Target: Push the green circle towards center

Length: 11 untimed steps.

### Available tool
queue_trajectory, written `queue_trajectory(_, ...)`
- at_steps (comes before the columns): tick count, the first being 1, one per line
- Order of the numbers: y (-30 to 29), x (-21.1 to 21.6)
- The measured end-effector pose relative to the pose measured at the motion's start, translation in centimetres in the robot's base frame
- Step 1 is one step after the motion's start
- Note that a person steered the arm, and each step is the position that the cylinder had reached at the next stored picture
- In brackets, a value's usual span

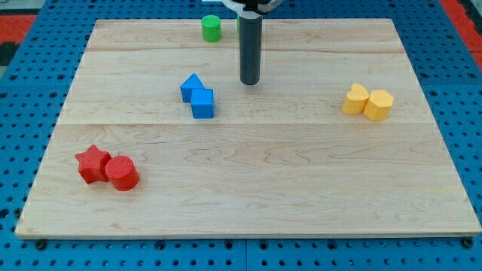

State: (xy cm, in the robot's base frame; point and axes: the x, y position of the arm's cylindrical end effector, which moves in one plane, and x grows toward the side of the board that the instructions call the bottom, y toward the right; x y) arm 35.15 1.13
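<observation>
The green circle (212,28) is a short green cylinder near the top edge of the wooden board (248,196), left of the board's middle line. My tip (250,81) is at the end of the dark rod, below and to the right of the green circle and apart from it. A sliver of another green block (239,26) shows just behind the rod; its shape is hidden.
Two blue blocks (197,95) touch each other left of my tip. A red star (92,163) and a red cylinder (121,173) sit at the lower left. Two yellow blocks (368,102) sit at the right. Blue pegboard (30,113) surrounds the board.
</observation>
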Motion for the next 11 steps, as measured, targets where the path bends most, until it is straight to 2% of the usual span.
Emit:
queue_trajectory(4, 0.0, -0.1)
queue_trajectory(6, 10.1, -11.1)
queue_trajectory(7, 9.8, -15.2)
queue_trajectory(9, 5.7, -15.8)
queue_trajectory(11, -2.7, -15.7)
